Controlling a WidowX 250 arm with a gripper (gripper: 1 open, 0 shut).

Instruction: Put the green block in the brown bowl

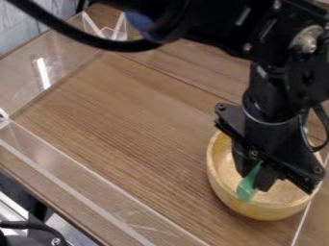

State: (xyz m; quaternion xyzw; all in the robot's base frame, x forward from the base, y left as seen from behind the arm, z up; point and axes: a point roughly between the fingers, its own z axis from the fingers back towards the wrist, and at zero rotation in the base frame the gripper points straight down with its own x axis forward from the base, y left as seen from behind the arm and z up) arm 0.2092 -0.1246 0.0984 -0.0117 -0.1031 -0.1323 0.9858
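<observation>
The green block (247, 189) is a slim bright green bar, held roughly level across the brown bowl (226, 175). That bowl is round, light brown wood with a thick rim, at the lower right of the table. My gripper (256, 174) reaches down from above into the bowl and is shut on the green block's middle. The black wrist and arm hide the bowl's far right side.
A wood-grain tabletop (122, 115) spreads to the left of the bowl. A clear plastic barrier (52, 72) runs along the left and front edges. A clear plastic piece stands at the back.
</observation>
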